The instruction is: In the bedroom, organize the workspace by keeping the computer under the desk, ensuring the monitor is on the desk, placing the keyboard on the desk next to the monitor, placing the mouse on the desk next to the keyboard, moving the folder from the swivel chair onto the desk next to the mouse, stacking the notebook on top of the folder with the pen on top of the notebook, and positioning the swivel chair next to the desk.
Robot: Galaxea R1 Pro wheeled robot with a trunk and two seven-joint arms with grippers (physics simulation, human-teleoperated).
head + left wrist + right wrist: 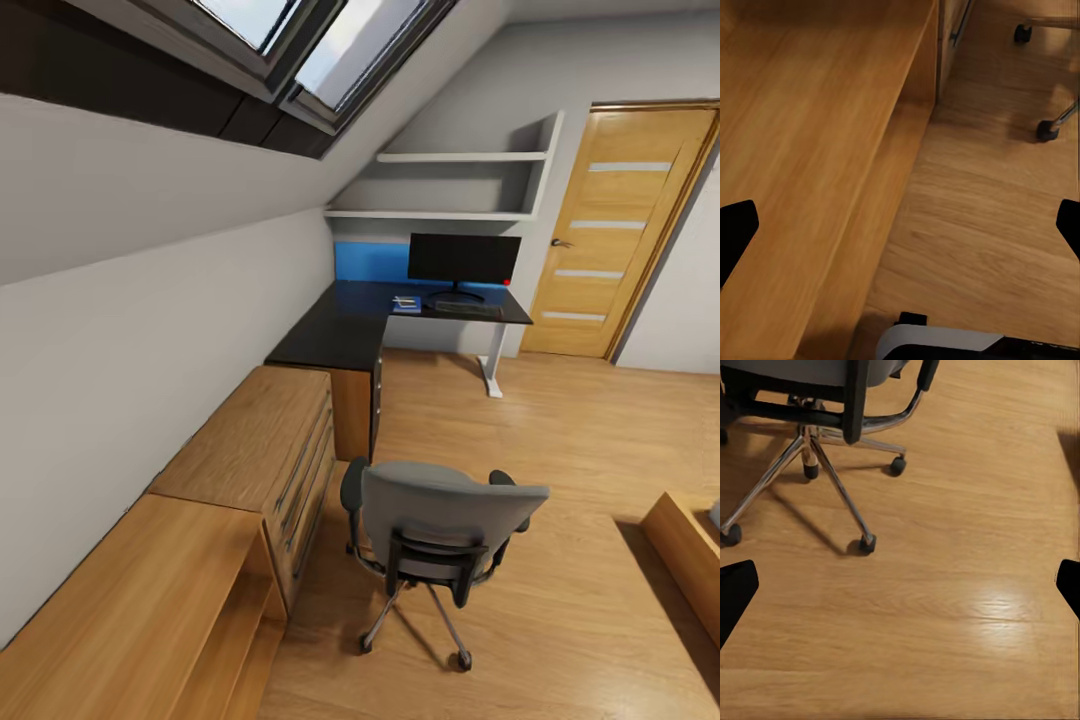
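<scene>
Black pincer fingertips point(736, 232); white-and-black base edge point(945, 343)

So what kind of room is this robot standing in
Probably an attic bedroom used as a home office: sloped wall with skylights, an L-shaped black desk carrying a monitor, and a grey swivel chair on wood flooring.

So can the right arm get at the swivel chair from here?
Probably yes: the swivel chair stands just ahead, its chrome base close before the open right gripper, with only bare wooden floor between.

head view high over swivel chair point(440, 525); wrists low, floorward, sharing its casters
</scene>
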